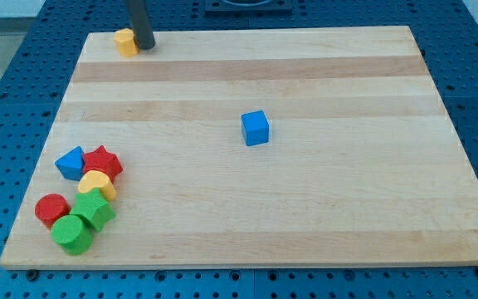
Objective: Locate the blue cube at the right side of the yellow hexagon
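Note:
The blue cube (256, 129) sits alone near the middle of the wooden board (305, 216). The yellow hexagon (125, 41) lies at the view's top left, close to the board's top edge. My tip (145, 46) is right beside the yellow hexagon, on its right side, touching or nearly touching it. The blue cube is far from both, lower and to the view's right of them.
A cluster of blocks lies at the view's bottom left: a blue triangular block (70, 163), a red star (102, 163), a yellow half-round block (97, 183), a red cylinder (52, 208), a green block (95, 209) and a green cylinder (72, 234).

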### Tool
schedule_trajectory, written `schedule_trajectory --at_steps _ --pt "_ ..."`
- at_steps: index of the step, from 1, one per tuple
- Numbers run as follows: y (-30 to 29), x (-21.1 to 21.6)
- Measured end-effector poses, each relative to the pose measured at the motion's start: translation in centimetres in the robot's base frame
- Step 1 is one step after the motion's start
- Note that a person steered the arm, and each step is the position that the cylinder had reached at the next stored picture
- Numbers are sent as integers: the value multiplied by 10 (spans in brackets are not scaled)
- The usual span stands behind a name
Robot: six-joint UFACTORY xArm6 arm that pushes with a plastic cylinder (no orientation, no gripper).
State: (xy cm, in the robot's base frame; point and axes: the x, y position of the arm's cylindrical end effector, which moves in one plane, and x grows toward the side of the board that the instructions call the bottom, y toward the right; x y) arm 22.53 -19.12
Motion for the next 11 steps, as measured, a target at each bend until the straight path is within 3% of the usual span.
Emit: schedule_trajectory --at_steps 4,6,11 --pt "-11 4" --pt "16 43" --pt "164 119"
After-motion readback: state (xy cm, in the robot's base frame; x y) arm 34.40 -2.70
